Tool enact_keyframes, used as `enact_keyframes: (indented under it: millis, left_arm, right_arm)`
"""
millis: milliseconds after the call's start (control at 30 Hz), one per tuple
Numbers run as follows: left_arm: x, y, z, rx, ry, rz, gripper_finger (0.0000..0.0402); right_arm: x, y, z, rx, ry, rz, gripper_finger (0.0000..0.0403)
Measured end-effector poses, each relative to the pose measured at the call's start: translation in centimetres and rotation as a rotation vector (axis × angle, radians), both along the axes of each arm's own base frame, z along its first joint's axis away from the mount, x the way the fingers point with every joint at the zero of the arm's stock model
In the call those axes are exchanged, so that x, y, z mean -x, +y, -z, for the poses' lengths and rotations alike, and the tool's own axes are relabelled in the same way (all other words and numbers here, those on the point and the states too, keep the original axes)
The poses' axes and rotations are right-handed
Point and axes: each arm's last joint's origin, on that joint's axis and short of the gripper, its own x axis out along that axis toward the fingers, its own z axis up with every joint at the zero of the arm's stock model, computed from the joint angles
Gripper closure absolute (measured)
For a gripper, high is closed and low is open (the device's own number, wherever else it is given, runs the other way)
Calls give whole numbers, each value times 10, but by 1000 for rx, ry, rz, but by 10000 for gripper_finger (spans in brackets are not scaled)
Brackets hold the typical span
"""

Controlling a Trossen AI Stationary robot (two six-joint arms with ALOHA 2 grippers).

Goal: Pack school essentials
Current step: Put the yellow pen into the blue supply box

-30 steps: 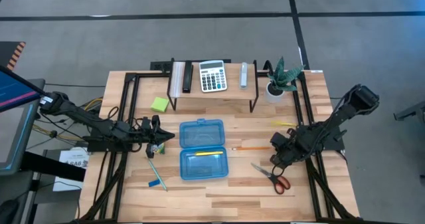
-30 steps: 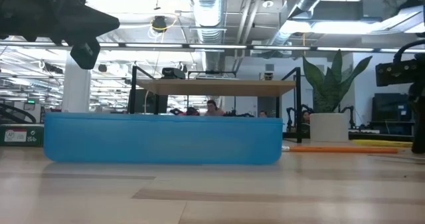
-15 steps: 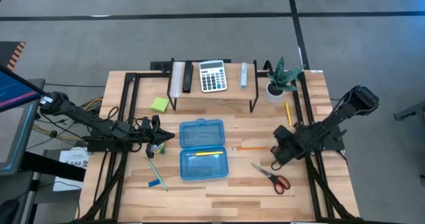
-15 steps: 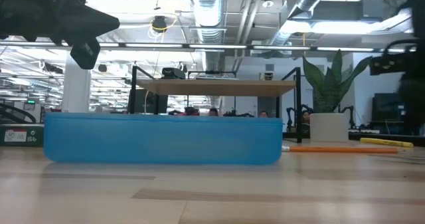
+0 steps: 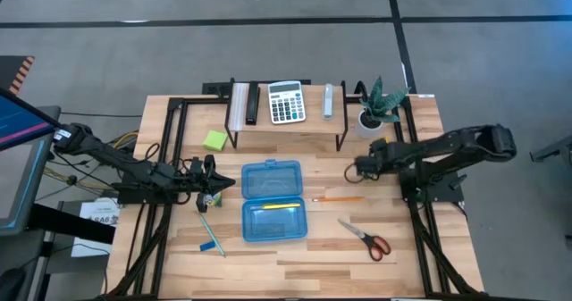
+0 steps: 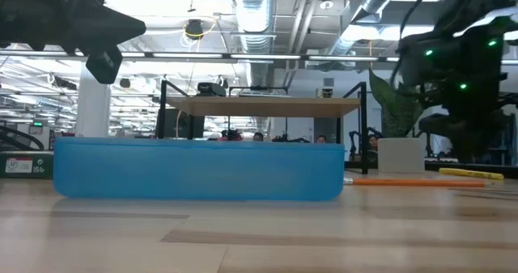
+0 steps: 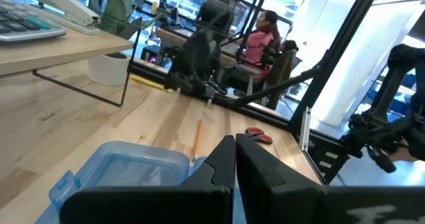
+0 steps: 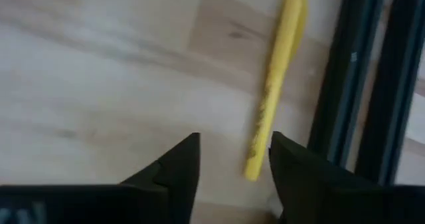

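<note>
A blue pencil case [image 5: 273, 199] lies open mid-table, with a yellow pencil [image 5: 273, 206] in its near half. An orange pencil [image 5: 338, 198] lies to its right and red-handled scissors [image 5: 367, 239] lie nearer the front. A blue pen [image 5: 211, 233] and a green sticky-note pad [image 5: 214, 140] are on the left. My right gripper [image 5: 360, 168] [image 8: 234, 141] hangs open, pointing down, above the table. A yellow pencil [image 8: 275, 84] lies just beyond it, apart from the fingers. My left gripper [image 5: 217, 183] [image 7: 236, 147] stays shut and level, left of the case, with nothing in it.
A raised shelf [image 5: 286, 122] at the back carries a calculator [image 5: 286, 102]. A potted plant [image 5: 375, 109] stands at the back right. Black frame rails [image 8: 345, 84] run beside the yellow pencil. Bare wood lies along the front edge.
My right gripper has left the spot beside the scissors and swung toward the table's far edge and a little left, rising slightly and rolling. It now stands near the yellow pencil. That pencil has moved and turned; nothing else on the table has moved.
</note>
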Motion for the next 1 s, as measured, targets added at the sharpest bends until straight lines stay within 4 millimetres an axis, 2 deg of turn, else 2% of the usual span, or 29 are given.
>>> enact_keyframes:
  millis: [133, 233, 500, 733, 1000]
  left_arm:
    - [0, 0, 0, 0, 0, 0, 401]
    - [0, 0, 0, 0, 0, 0, 401]
    - [0, 0, 0, 5, -1, 10, 401]
    - [0, 0, 0, 5, -1, 9, 401]
    - [0, 0, 0, 13, -1, 9, 401]
  right_arm:
    - [1, -17, 0, -12, -3, 35, 171]
    - [1, -29, 3, -20, -27, 47, 165]
    - [21, -46, 27, -115, -71, 129, 187]
    - [19, -43, 30, -141, -92, 80, 235]
    - [8, -30, 29, -185, -117, -19, 341]
